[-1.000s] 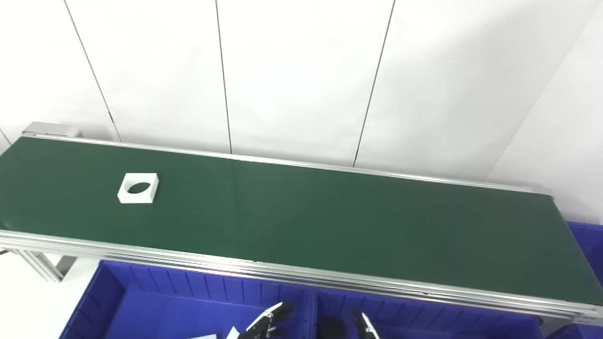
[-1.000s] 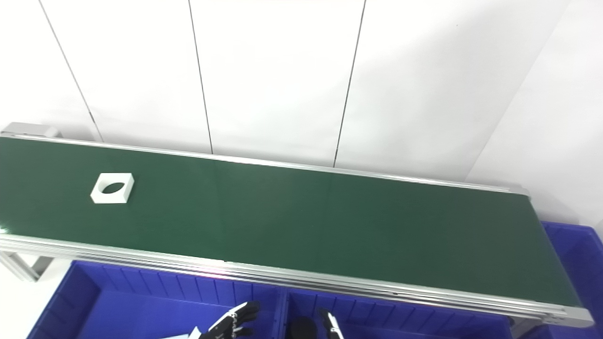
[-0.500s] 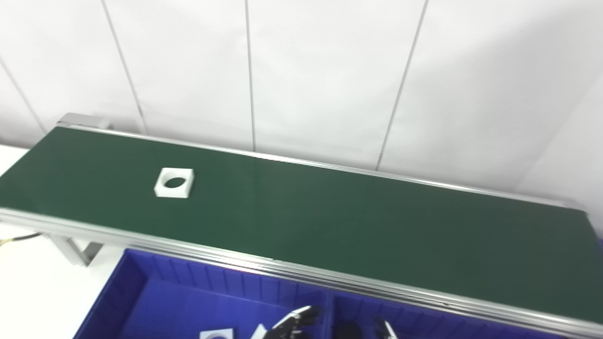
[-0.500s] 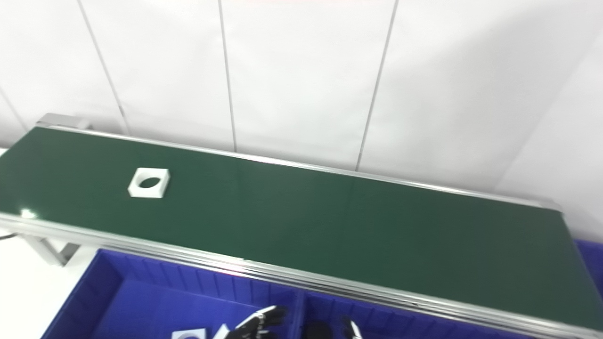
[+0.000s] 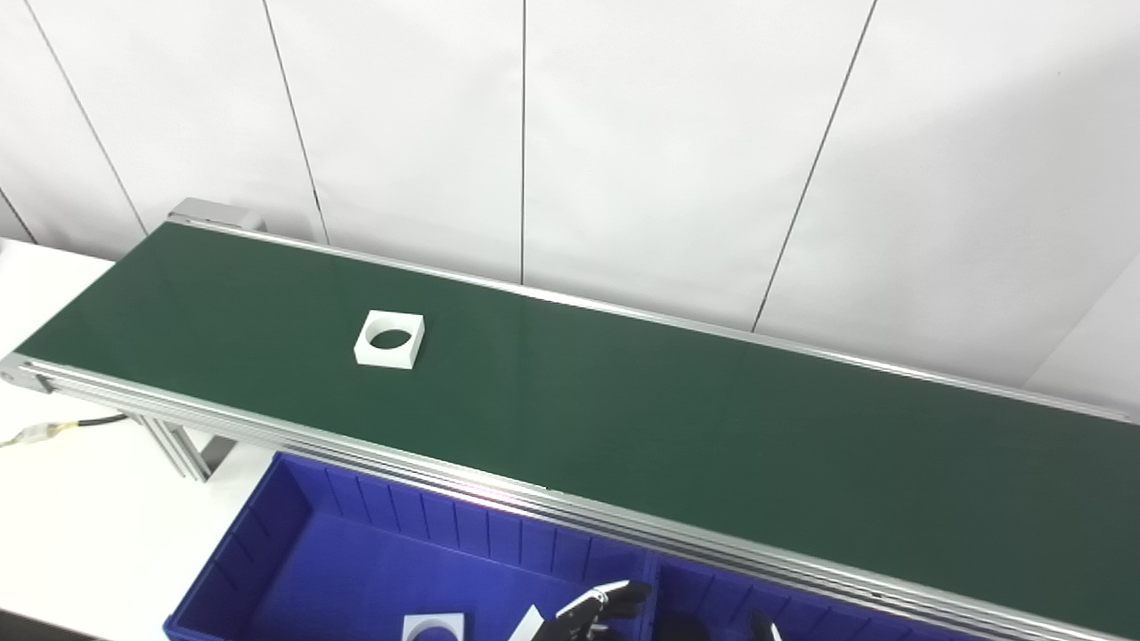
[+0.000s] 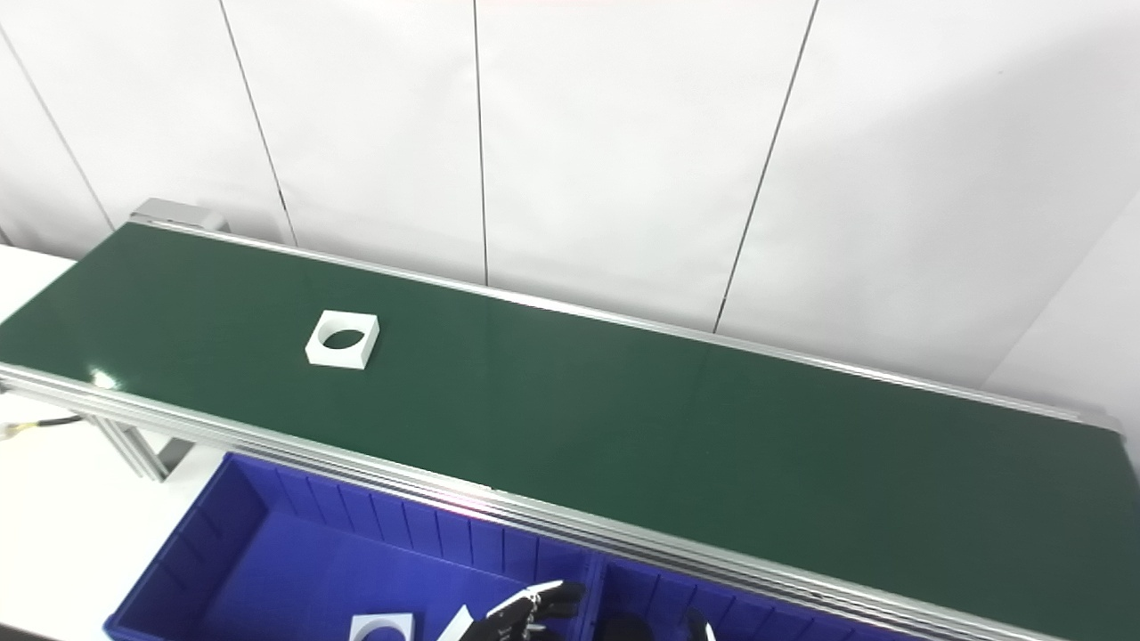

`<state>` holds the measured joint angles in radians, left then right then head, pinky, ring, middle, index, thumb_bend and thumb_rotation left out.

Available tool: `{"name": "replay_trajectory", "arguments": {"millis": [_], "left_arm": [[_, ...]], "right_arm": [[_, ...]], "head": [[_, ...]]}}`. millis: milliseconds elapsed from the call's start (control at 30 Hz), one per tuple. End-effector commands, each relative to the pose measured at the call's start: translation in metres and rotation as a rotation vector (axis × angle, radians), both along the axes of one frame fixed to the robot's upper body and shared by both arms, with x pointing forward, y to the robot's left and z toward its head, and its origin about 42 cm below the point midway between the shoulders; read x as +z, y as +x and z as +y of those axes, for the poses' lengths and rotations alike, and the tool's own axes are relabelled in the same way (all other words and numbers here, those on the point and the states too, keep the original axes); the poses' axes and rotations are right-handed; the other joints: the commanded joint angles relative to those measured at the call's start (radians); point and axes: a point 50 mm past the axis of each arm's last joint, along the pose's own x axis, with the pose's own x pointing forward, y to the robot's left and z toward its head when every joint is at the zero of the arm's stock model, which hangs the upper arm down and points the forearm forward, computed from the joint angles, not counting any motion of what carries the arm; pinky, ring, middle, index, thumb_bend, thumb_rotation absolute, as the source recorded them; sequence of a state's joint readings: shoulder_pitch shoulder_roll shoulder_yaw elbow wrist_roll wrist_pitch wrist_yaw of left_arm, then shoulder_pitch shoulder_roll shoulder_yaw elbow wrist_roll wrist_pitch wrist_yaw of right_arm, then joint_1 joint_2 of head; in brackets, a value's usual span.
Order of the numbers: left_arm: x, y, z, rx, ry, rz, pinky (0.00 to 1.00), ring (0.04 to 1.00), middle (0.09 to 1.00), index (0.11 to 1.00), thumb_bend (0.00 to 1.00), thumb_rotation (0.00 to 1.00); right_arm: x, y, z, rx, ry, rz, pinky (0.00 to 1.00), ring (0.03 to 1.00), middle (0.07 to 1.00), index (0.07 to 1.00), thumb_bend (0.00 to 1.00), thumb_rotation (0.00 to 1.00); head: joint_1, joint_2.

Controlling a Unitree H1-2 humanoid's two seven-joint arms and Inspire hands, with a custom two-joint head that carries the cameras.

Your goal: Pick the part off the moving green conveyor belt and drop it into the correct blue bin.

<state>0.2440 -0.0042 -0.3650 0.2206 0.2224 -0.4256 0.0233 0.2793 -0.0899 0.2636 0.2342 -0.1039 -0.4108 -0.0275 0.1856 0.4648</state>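
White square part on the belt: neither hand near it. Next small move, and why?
Probably lift the left hand out over the left blue bin toward the belt's near rail. The white square part lies untouched on the green belt, left of centre, nearer the left arm. Both hands sit low at the frame's bottom edge; the right hand barely shows.

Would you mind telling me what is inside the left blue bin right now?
The left blue bin holds a white square part with a round hole, cut off by the picture's bottom edge; anything nearer is out of view.
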Motion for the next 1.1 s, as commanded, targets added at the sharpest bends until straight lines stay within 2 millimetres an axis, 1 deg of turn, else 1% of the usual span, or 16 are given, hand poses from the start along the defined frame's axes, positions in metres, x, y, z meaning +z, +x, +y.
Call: {"name": "replay_trajectory", "arguments": {"millis": [0,167,333,367,400,433,467,533,667,833,900,1000,1067], "left_arm": [[0.011,0.005,-0.002,0.003,-0.035,-0.07,0.72,0.828,0.858,0.827,0.93,0.81],[0.015,0.006,-0.002,-0.009,-0.023,-0.092,0.71,0.824,0.86,0.829,0.92,0.79],[0.026,0.012,-0.006,-0.018,-0.052,-0.134,0.7,0.81,0.84,0.818,0.93,0.74],[0.03,0.015,-0.007,-0.021,-0.061,-0.145,0.7,0.807,0.838,0.819,0.93,0.72],[0.034,0.018,-0.008,-0.025,-0.071,-0.159,0.7,0.801,0.828,0.813,0.96,0.67],[0.038,0.022,-0.009,-0.027,-0.079,-0.177,0.7,0.8,0.827,0.813,0.96,0.67],[0.044,0.025,-0.01,-0.029,-0.082,-0.2,0.7,0.793,0.817,0.806,0.98,0.64],[0.055,0.033,-0.011,-0.032,-0.089,-0.25,0.68,0.775,0.798,0.799,0.97,0.59],[0.073,0.045,-0.014,-0.048,-0.114,-0.314,0.68,0.76,0.789,0.804,1.0,0.53],[0.088,0.057,-0.013,-0.06,-0.122,-0.377,0.67,0.754,0.79,0.821,1.0,0.49],[0.091,0.061,-0.011,-0.059,-0.119,-0.392,0.66,0.753,0.789,0.821,1.0,0.48],[0.102,0.073,-0.006,-0.053,-0.128,-0.429,0.65,0.746,0.782,0.813,1.0,0.46],[0.11,0.081,-0.002,-0.046,-0.122,-0.461,0.63,0.737,0.776,0.813,1.0,0.47]], "right_arm": [[0.013,0.004,0.005,0.007,0.024,-0.092,1.0,1.0,1.0,1.0,0.92,1.0],[0.013,0.004,0.005,0.009,0.024,-0.093,1.0,0.998,1.0,0.994,0.93,1.0],[0.014,0.005,0.004,0.017,0.02,-0.096,1.0,1.0,1.0,0.995,0.94,1.0],[0.014,0.006,0.004,0.018,0.018,-0.096,1.0,1.0,1.0,0.995,0.94,1.0],[0.013,0.006,0.004,0.019,0.016,-0.096,1.0,1.0,1.0,0.994,0.94,1.0],[0.013,0.006,0.003,0.02,0.013,-0.096,1.0,1.0,1.0,0.994,0.94,1.0],[0.013,0.006,0.003,0.021,0.012,-0.095,1.0,1.0,1.0,0.994,0.94,1.0],[0.012,0.007,0.003,0.024,0.012,-0.093,1.0,1.0,1.0,0.995,0.93,1.0],[0.012,0.008,0.004,0.032,0.012,-0.095,1.0,1.0,1.0,0.995,0.92,1.0],[0.013,0.01,0.007,0.037,0.019,-0.097,1.0,1.0,1.0,0.996,0.92,1.0],[0.012,0.011,0.009,0.04,0.019,-0.096,1.0,1.0,1.0,0.997,0.92,1.0],[0.012,0.013,0.011,0.042,0.02,-0.097,1.0,1.0,1.0,0.996,0.92,1.0],[0.012,0.015,0.012,0.042,0.02,-0.102,1.0,1.0,1.0,0.996,0.91,1.0]], "head": [[-0.003,0.002],[-0.006,0.003],[-0.002,0.005],[-0.004,0.006],[-0.004,0.006],[-0.003,0.006],[-0.003,0.006],[0.002,0.003],[0.004,-0.001],[-0.003,-0.001],[-0.004,-0.004],[-0.002,-0.008],[-0.004,-0.008]]}}
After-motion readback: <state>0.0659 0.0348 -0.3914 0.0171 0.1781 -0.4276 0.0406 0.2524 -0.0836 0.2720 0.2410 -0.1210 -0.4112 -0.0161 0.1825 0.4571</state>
